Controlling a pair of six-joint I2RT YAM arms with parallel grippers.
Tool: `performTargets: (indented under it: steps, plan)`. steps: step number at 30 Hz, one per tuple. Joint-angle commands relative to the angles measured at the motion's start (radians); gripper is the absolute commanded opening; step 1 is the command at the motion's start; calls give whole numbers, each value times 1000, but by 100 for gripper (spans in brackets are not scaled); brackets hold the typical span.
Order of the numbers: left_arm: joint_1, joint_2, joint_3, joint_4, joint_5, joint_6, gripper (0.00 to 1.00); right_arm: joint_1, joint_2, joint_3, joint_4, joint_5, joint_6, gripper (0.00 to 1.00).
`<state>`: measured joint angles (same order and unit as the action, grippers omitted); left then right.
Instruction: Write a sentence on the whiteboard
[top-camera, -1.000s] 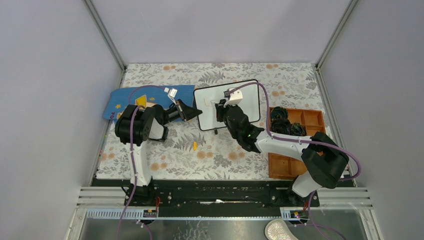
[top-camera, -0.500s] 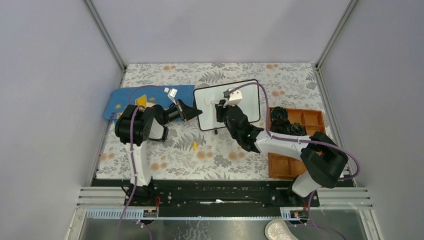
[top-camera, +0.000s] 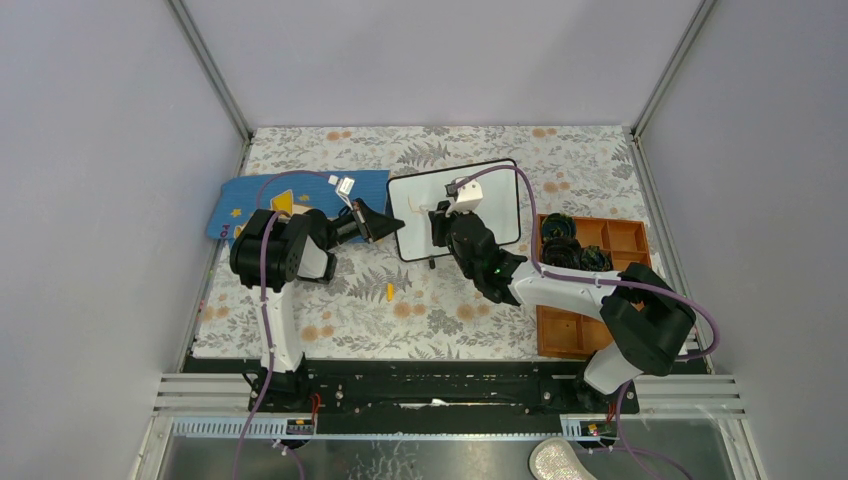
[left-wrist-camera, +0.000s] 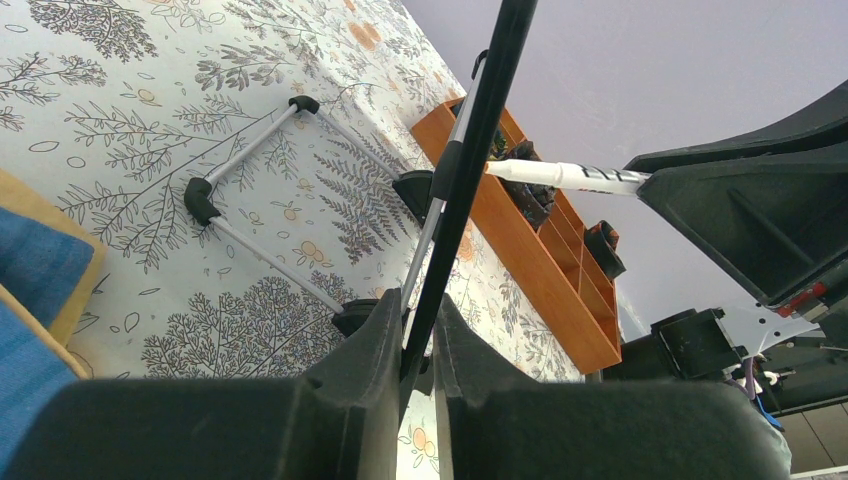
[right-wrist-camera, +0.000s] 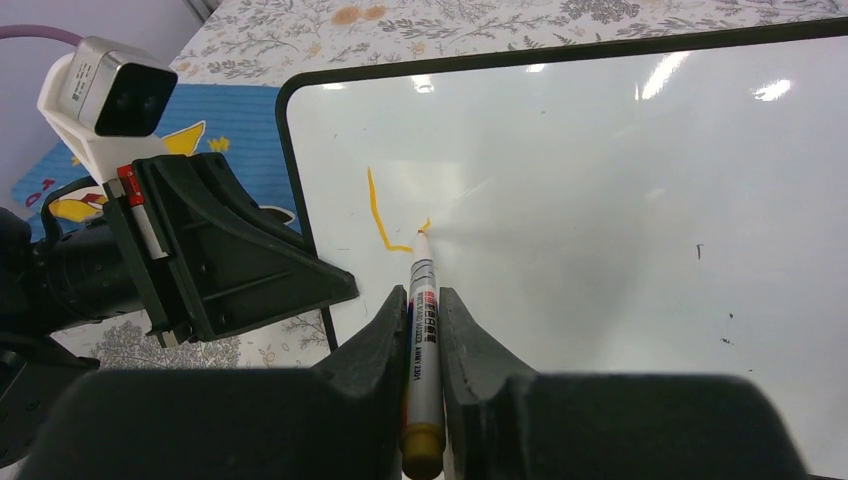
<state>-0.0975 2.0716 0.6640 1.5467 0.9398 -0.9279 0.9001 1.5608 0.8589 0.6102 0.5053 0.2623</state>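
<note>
Your left arm (top-camera: 268, 252) and right arm (top-camera: 560, 285) pair white links with black joints; a purple cable (top-camera: 264, 300) trails along each; your jaws are black wedges; a white camera box (right-wrist-camera: 100, 85) tops the left wrist; a green light (top-camera: 497, 270) glows on the right.

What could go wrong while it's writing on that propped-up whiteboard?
Only the left gripper, pinching the frame edge, steadies the whiteboard; if that pinch slips, the board could tip on its stand. The marker sits in a narrow pinch in the right gripper, so pressing harder may twist it and spoil the orange stroke.
</note>
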Motion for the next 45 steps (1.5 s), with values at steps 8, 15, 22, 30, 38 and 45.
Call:
performTargets:
  steps: [8,15,22,30,38,45]
  plan:
    - [-1,4,-18,55,14,9,12,-13,-18,1,-64,63,-1,0]
    - [-2,0,-18,55,14,9,12,-23,-30,4,-77,89,-4,0]
    - [-4,2,-20,55,14,11,12,-25,-34,21,-72,104,-15,0]
    - [-4,2,-21,55,14,11,12,-26,-26,53,-62,104,-34,0]
    - [-5,2,-19,55,15,11,12,-26,-15,76,-56,89,-41,0]
    - [-5,4,-18,55,15,11,11,-25,-5,83,-49,48,-36,0]
